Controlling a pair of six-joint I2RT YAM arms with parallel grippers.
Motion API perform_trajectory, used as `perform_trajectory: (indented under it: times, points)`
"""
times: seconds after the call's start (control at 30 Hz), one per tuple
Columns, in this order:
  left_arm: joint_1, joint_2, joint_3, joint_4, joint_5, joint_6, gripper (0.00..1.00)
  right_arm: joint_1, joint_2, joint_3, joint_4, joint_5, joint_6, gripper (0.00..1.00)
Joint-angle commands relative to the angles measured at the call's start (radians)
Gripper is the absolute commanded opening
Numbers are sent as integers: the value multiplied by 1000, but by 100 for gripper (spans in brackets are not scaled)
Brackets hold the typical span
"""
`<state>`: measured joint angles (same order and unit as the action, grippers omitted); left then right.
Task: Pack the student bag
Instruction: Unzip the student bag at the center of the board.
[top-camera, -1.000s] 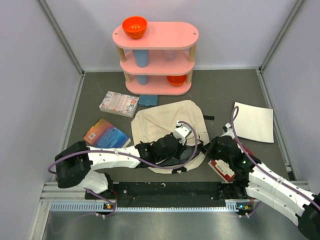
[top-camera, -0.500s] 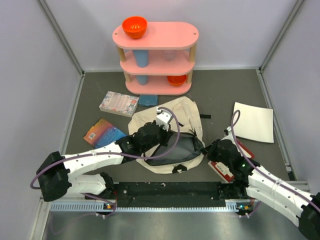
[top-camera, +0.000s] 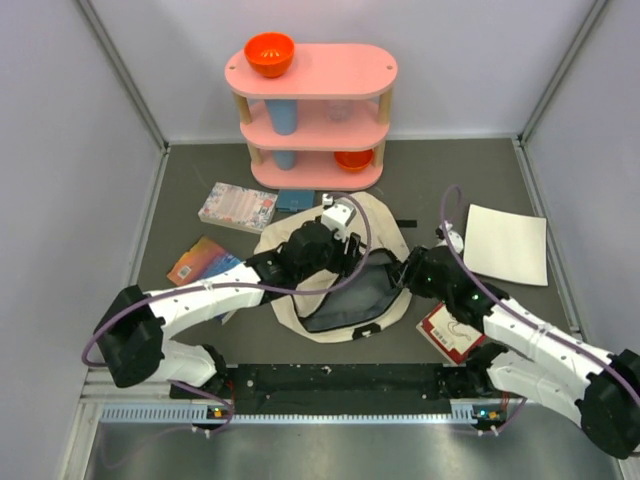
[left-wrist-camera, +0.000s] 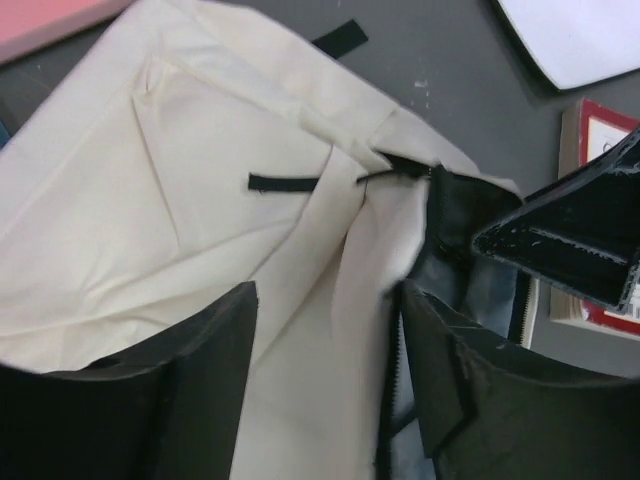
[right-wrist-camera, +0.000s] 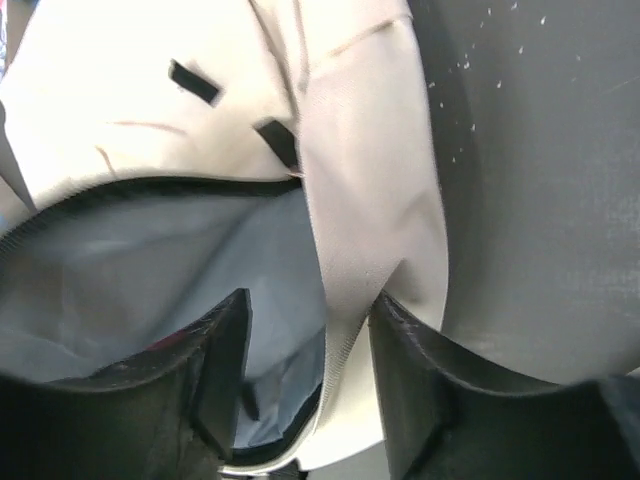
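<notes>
Fingers (left-wrist-camera: 190, 390) of our left gripper (left-wrist-camera: 328, 300) stand spread over the cream cloth of the student bag (top-camera: 385, 228); a fold of it lies between them, not pinched. On our right gripper (right-wrist-camera: 308, 300) the fingers (right-wrist-camera: 420, 390) are spread too, straddling the rim of the bag's open mouth, where we see grey lining. The bag lies flat in the middle of the dark worktop (top-camera: 450, 180), between our two arms and in front of a pink shelf (top-camera: 312, 70). A red-and-white book (top-camera: 440, 335) lies beside the right arm, and a white sheet (top-camera: 508, 243) lies farther right.
</notes>
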<state>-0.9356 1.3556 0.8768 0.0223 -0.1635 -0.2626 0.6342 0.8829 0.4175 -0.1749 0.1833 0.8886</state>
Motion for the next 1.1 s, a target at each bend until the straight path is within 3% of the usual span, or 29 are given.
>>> perform_trajectory:
  times: [0.0, 0.03, 0.07, 0.13, 0.23, 0.37, 0.67, 0.83, 1.07]
  points:
    - [12, -42, 67, -18, 7, 3, 77, -11, 7, 141, -96, 53, -106, 63]
    - [14, -53, 62, -18, 2, 0, 88, -13, -11, 148, -148, 86, -123, 77]
    - [20, -67, 57, -50, -2, -4, 99, -13, -37, 161, -173, 109, -123, 83]
    - [26, -117, 34, -56, -2, -29, 99, -14, -122, 162, -234, 154, -128, 93]
    - [38, -193, -13, -32, 22, -59, 99, -25, -214, 173, -341, 214, -87, 98]
    - [43, -256, -30, -54, 51, -87, 99, -54, -266, 193, -463, 251, -14, 99]
    - [43, -389, -79, -157, -8, -207, 99, -103, -306, 239, -566, 120, 49, 99]
    - [43, -475, -71, -268, -4, -204, 99, -105, -384, 251, -707, 180, 121, 99]
    - [49, -504, -69, -269, -1, -201, 99, -105, -449, 237, -767, 185, 139, 99]
